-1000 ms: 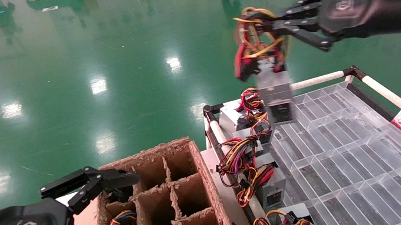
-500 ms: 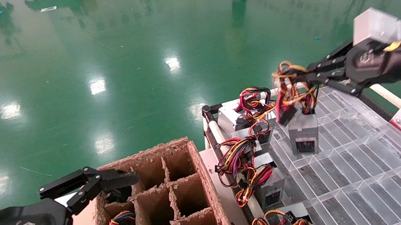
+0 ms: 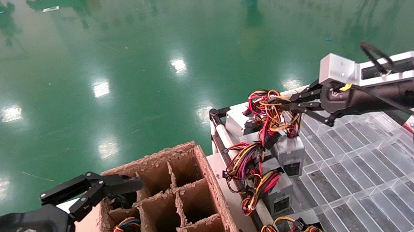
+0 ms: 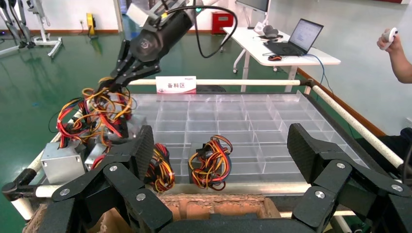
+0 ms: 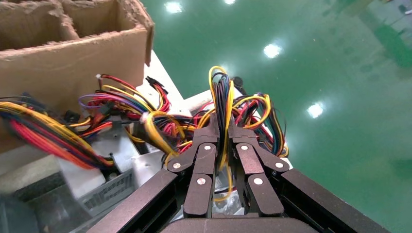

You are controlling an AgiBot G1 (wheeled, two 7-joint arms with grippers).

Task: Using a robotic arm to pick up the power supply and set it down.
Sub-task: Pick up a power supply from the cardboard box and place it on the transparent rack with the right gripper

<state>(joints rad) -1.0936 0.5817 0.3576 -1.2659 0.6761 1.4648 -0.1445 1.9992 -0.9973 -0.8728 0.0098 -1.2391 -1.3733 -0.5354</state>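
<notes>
Your right gripper (image 3: 281, 105) pinches only the power supply's (image 3: 289, 152) floppy wires (image 5: 224, 104), centre-right; that dense box probably swings.

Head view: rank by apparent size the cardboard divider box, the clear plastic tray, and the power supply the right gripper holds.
1. Clear plastic tray, largest.
2. Cardboard divider box, cut off at the frame's bottom edge.
3. Power supply, smallest; the right gripper is clamped on its wires.

A divided cardboard box (image 3: 184, 195) is shown beside a clear plastic compartment tray (image 3: 371, 175) framed by a white rail (image 4: 228, 82). A red-and-white sign (image 4: 175, 85) is mounted behind it. A laptop (image 4: 297, 38) is seen on a white desk (image 4: 311, 56) above the green floor (image 3: 109, 64).
</notes>
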